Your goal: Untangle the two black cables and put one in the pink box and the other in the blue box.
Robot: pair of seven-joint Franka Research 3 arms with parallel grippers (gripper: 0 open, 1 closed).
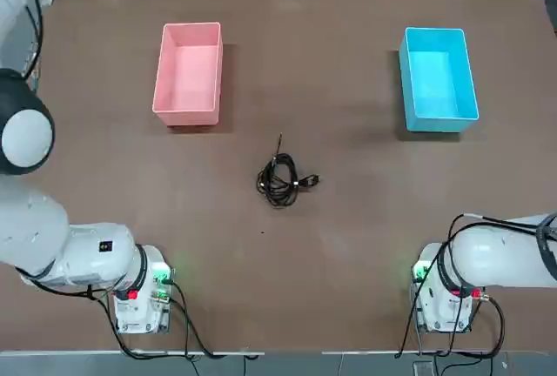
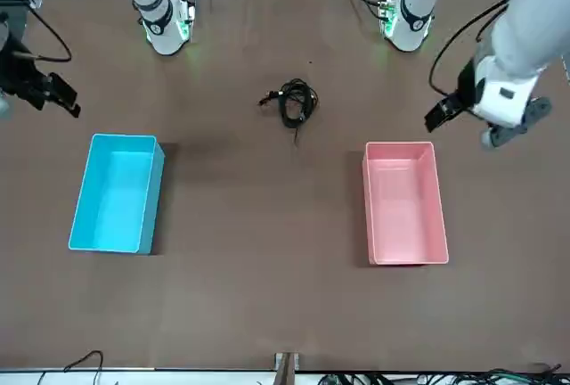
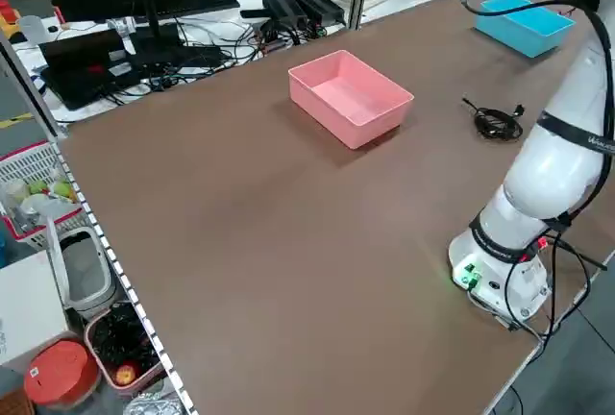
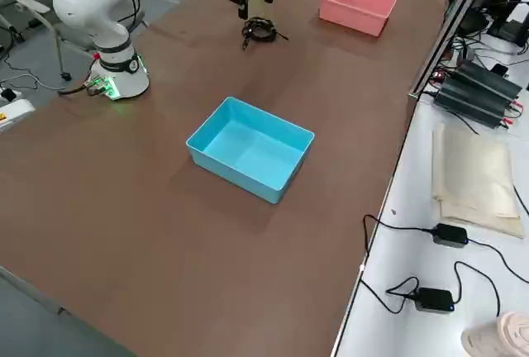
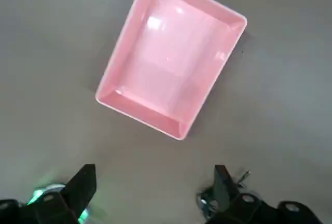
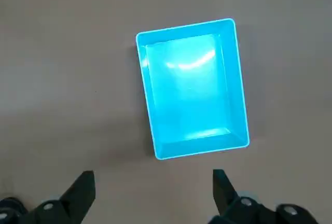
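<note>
You have everything left to do: the two black cables (image 1: pixel 280 180) lie tangled mid-table (image 1: pixel 348 245), between the empty pink box (image 1: pixel 188 71) on the left and empty blue box (image 1: pixel 438 78) on the right, with both grippers' fingers apart, holding nothing.
</note>
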